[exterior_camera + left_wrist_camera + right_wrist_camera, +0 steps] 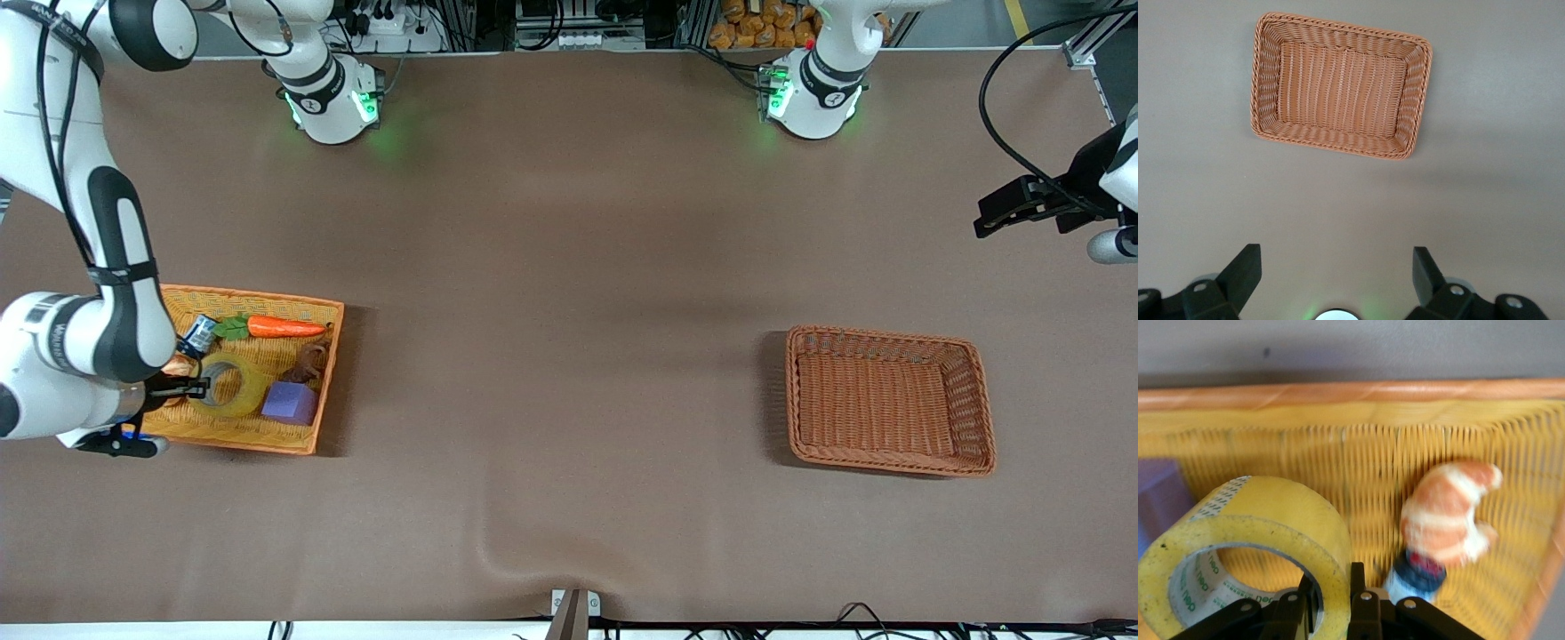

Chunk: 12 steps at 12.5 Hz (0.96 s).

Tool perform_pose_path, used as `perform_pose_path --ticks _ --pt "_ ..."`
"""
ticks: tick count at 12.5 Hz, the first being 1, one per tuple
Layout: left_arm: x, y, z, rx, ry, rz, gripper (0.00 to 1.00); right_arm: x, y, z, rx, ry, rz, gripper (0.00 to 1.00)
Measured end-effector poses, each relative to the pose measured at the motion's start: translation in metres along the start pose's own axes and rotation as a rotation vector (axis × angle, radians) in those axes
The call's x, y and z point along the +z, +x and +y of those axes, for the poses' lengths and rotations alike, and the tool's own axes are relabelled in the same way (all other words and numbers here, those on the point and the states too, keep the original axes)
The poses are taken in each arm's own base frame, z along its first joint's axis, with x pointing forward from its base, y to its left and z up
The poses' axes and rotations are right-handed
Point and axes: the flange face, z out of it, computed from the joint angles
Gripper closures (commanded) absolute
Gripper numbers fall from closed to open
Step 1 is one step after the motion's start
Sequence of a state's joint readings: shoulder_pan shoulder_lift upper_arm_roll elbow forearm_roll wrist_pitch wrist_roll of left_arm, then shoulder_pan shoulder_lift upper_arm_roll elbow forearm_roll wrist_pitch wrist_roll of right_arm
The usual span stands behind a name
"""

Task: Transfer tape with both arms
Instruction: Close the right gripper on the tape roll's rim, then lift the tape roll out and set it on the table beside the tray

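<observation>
Front view shows a brown cloth table, the right gripper pinching the glossy ring-shaped tape inside a woven yellow basket, the left gripper spread wide over bare cloth.

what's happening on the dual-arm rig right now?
The right gripper has its fingers shut on the wall of the tape, which sits in the yellow basket with a carrot and purple cube. The left gripper waits open, up over the table near the empty brown basket.
</observation>
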State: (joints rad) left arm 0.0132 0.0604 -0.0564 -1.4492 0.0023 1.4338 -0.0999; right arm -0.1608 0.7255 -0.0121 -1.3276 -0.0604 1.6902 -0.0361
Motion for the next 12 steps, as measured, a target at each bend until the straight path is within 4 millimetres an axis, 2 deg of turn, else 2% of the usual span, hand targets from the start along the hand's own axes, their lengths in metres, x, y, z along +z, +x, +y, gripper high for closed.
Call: perform_pose_path --ticks 2,3,5,9,10,12 --pt "0.0 0.0 0.0 0.0 0.0 -0.001 0.0 -0.042 -0.017 -0.024 -0.033 0.005 -0.067 1.0" --pt "0.001 0.0 0.0 0.0 0.0 -0.001 0.0 -0.057 -0.023 -0.046 -0.042 0.009 -0.08 1.0" --pt "0.001 0.0 0.0 0.0 0.0 -0.001 0.0 -0.069 -0.027 -0.099 0.028 0.009 -0.069 1.0" --pt "0.004 0.002 0.0 0.001 0.0 -0.008 0.0 -0.064 -0.035 -0.211 0.02 0.055 -0.039 1.0" --pt "0.005 0.003 0.001 0.001 0.0 -0.009 0.0 -0.059 -0.042 -0.25 0.019 0.079 -0.038 1.0" --pt "0.006 0.003 0.001 0.001 0.001 -0.011 0.0 -0.028 -0.06 -0.344 0.071 0.054 -0.031 1.0"
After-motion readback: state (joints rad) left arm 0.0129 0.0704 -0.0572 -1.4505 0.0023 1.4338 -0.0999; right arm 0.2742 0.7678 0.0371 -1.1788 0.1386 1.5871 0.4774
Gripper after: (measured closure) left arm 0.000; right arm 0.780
